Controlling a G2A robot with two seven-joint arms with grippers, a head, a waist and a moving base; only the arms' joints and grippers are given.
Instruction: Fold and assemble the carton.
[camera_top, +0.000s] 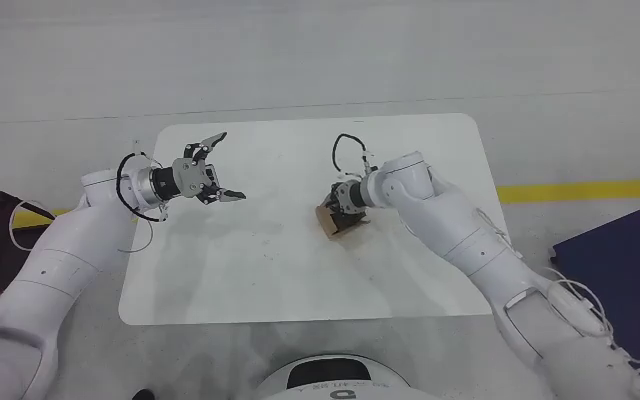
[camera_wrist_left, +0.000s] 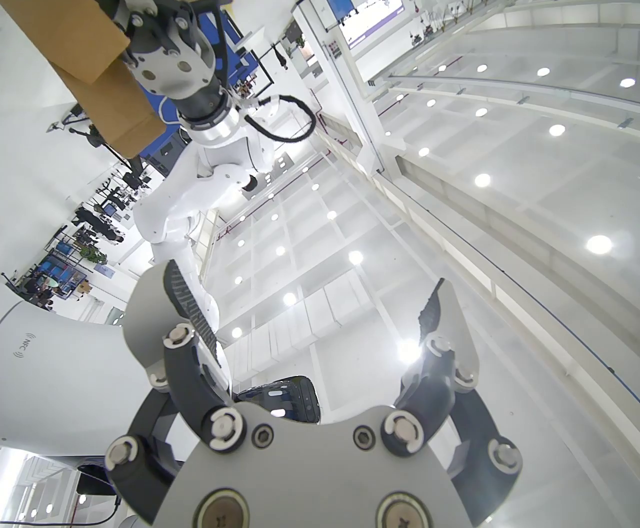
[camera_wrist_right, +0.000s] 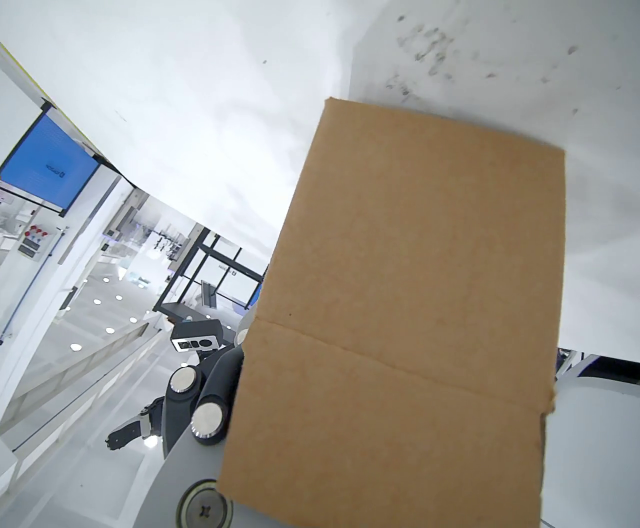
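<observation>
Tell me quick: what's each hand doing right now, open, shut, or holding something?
Left hand: open, holding nothing.
Right hand: closed on the brown cardboard carton.

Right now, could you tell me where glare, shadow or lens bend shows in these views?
Left wrist view: ceiling lamps glare past the open left pincer, and straight beams curve. Right wrist view: the carton looms close to the lens, hiding what lies behind. Top view: even light, soft shadow under the carton.
</observation>
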